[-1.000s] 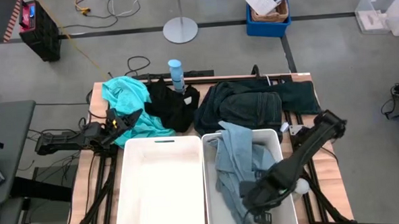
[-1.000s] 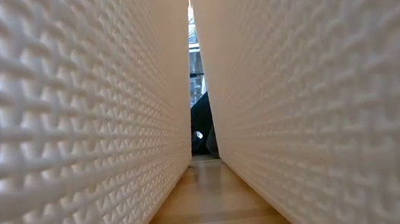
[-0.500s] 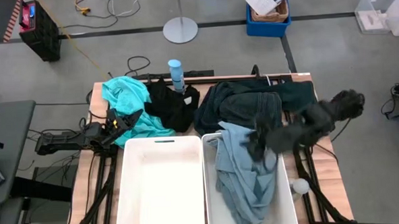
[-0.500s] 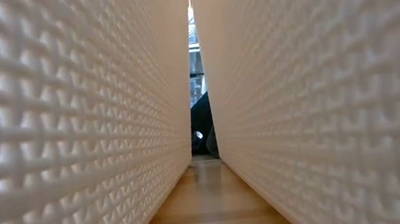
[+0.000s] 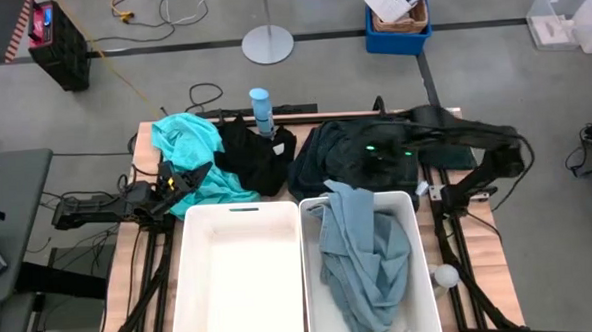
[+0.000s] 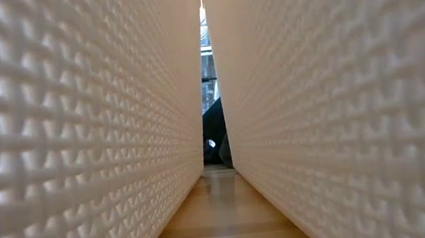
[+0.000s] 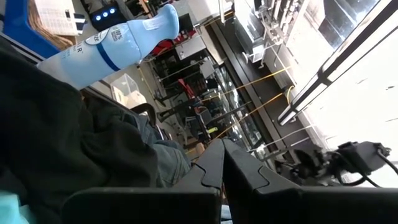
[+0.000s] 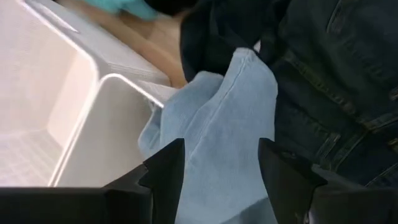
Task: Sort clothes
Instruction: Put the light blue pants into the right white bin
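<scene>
Your right gripper (image 5: 371, 155) hangs over the dark blue jeans (image 5: 361, 163) at the table's far side, fingers (image 8: 166, 171) spread w/ nothing between them. Just nearer than it, the right bin (image 5: 426, 280) holds the pale grey-blue garment (image 5: 365, 253), its top edge draped over the rim toward the gripper. Beside that sits the left bin (image 5: 243, 278). Well off to the gripper's left lie the turquoise garment (image 5: 190, 156) and black garment (image 5: 256, 158). Your left gripper (image 5: 177, 181) rests at the turquoise one, fingers closed & empty
</scene>
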Robot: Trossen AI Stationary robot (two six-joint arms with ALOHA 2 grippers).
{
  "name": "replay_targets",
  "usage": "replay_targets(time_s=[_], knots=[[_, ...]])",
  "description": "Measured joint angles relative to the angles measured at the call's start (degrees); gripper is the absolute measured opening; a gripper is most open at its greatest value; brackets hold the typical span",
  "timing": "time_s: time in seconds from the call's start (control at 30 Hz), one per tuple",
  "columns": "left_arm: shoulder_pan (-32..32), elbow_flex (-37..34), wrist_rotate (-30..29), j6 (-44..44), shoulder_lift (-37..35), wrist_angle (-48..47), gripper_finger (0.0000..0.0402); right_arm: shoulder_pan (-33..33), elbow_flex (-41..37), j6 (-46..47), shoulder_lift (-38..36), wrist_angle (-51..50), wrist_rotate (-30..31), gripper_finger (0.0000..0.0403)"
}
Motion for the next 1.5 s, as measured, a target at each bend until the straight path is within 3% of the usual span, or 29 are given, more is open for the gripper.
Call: replay_targets(time_s=[0.3, 0.7, 0.83, 1.17, 1.3, 1.5], knots=[[0.00, 0.00, 0.02, 1.49, 0.00, -0.05, 0.0000, -3.57, 0.00, -3.30, 8.92, -0.83, -11.82, 0.0220], [0.00, 0.00, 0.02, 1.49, -0.01, -1.19, 0.0000, -3.68, 0.09, -11.14, 17.16, -5.92, -13.48, 0.0215], [0.00, 0.00, 0.06, 1.02, -0.01, -1.16, 0.0000, -2.72, 0.02, -12.28, 16.88, -4.23, -13.16, 0.0184], [-0.01, 0.00, 0.04, 0.91, -0.01, -1.11, 0.0000, -1.42, -0.22, -14.02, 10.07, -2.61, -8.02, 0.0033], [0.00, 0.00, 0.04, 0.85, -0.01, -1.09, 0.0000, -0.86, -0.22, -14.36, 7.10, -0.98, -5.87, 0.0023], [0.00, 0.00, -0.02, 0.83, 0.01, -1.11, 0.0000, -0.20, -0.17, -17.80, 6.04, -1.28, -5.85, 0.0046]])
